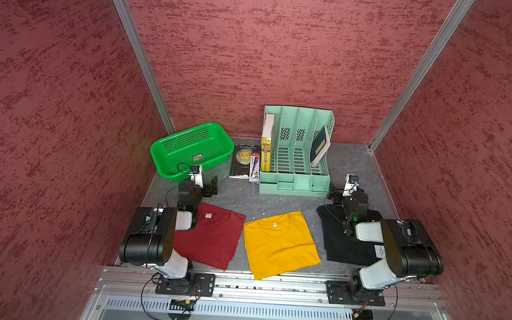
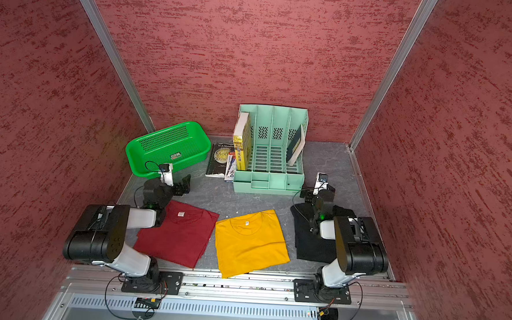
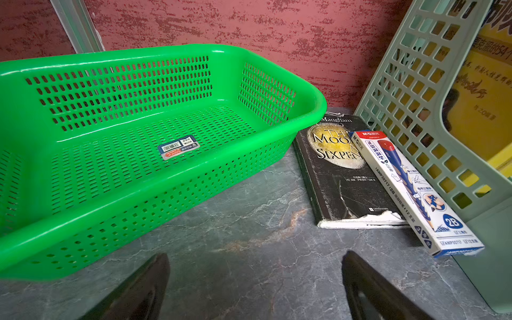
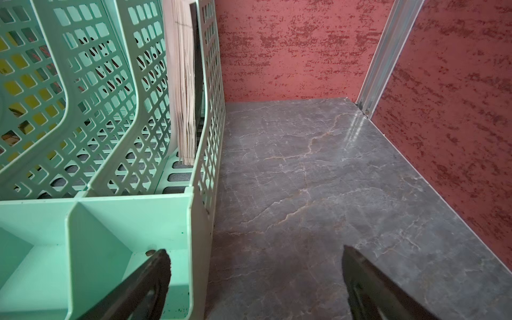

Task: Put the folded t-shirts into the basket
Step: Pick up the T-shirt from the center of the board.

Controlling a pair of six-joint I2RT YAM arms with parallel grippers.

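Basket (image 1: 186, 139) perhaps overhangs table (image 1: 276, 202) left edge.

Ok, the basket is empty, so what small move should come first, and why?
Probably swing the left claw back over the dark red t-shirt and lower it. That claw is open, holds nothing, and the shirt lies flat near that arm, closest of the three to the basket.

The right pincer (image 4: 255, 253) gapes wide over the grey table (image 4: 318, 180), by a mint organiser (image 4: 133, 219) holding a book (image 4: 181, 83).
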